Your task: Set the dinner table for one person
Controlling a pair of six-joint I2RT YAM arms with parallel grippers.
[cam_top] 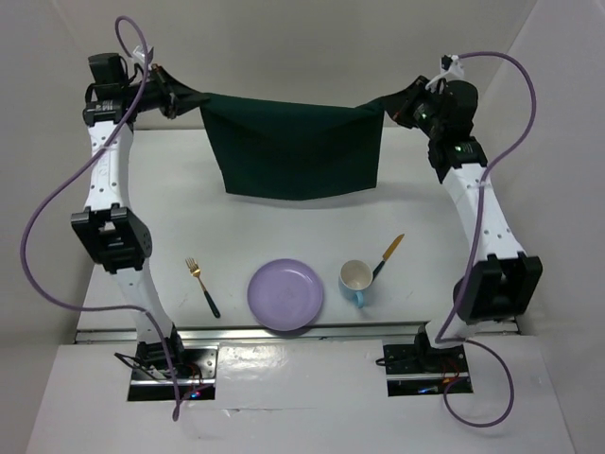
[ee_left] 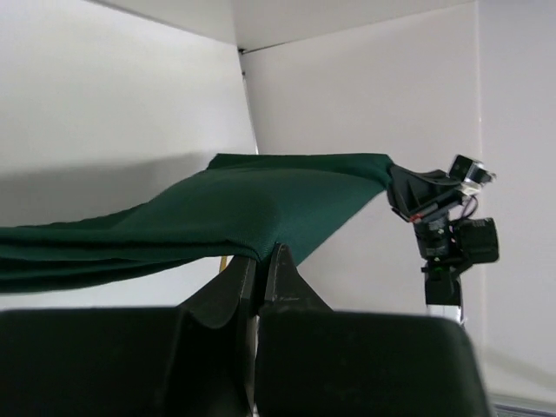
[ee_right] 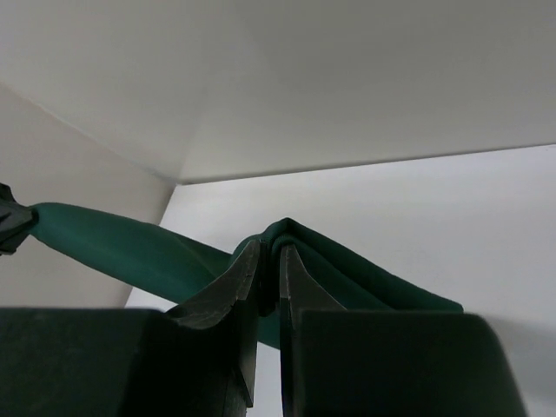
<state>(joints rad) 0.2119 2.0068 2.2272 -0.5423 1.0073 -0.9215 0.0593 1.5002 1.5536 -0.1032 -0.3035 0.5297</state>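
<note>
While the dark green mat [cam_top: 298, 151] is held stretched above the far part of the counter [cam_top: 274, 227], each upper corner is pinched by a gripper.

The left gripper [cam_top: 184, 102] and right gripper [cam_top: 389, 106] are clamped tight on those corners. Nearer the arm bases, a gold fork [cam_top: 202, 286], lilac plate [cam_top: 285, 294], blue mug [cam_top: 356, 281] and knife [cam_top: 389, 255] are laid in a row on the counter, the knife just beside the mug.

Matte cloth mat [cam_top: 293, 156]; glossy smooth plate [cam_top: 285, 294]; matte smooth dinner table [cam_top: 284, 227].
</note>
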